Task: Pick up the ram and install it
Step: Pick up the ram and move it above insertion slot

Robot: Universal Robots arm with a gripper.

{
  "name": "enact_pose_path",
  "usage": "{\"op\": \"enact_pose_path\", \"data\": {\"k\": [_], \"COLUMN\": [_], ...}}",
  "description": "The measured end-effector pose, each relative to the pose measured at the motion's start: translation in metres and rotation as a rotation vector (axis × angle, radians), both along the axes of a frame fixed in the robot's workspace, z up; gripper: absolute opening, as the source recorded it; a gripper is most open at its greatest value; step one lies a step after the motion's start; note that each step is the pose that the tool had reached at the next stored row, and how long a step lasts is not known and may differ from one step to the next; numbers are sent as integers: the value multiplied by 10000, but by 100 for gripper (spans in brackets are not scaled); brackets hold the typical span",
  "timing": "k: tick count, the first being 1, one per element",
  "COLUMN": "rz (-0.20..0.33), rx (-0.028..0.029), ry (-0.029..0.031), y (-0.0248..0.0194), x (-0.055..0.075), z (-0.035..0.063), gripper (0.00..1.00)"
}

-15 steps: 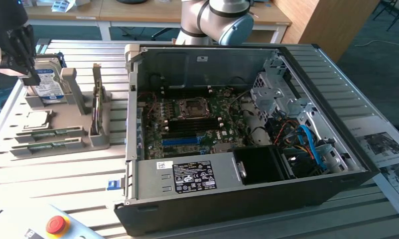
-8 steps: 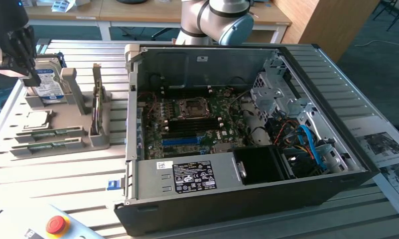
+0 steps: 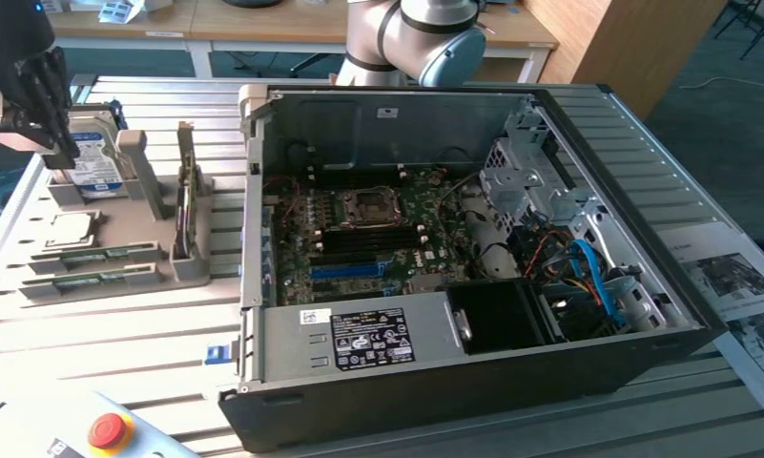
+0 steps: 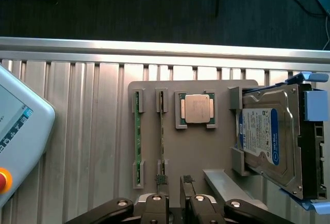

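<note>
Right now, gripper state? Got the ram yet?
Gripper: nearly closed, fingers barely apart, holding nothing. It hangs over the tray, closest to a ram that sits in its holder.

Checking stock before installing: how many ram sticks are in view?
2: outer ram at the holder's edge, inner ram between it and the CPU. More may hide in the case.

Open computer case (image 3: 509,377); hard drive (image 4: 268,141), seemingly upright, near processor (image 4: 196,108).
</note>
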State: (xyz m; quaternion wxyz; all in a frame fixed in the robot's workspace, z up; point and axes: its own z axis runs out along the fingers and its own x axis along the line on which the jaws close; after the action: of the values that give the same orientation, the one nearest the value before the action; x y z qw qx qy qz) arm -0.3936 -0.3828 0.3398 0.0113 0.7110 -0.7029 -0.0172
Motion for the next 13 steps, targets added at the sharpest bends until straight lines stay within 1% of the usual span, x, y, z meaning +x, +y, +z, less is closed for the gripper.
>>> {"op": "enact_pose_path", "data": {"k": [1, 9, 10, 13], "rz": [0, 0, 0, 0], "rx": [0, 0, 0, 1], "ry": [-1, 0, 0, -2], "y": [0, 0, 0, 0], "x": [0, 0, 0, 0], "z": [0, 0, 0, -5], "gripper": [24, 25, 31, 31]}}
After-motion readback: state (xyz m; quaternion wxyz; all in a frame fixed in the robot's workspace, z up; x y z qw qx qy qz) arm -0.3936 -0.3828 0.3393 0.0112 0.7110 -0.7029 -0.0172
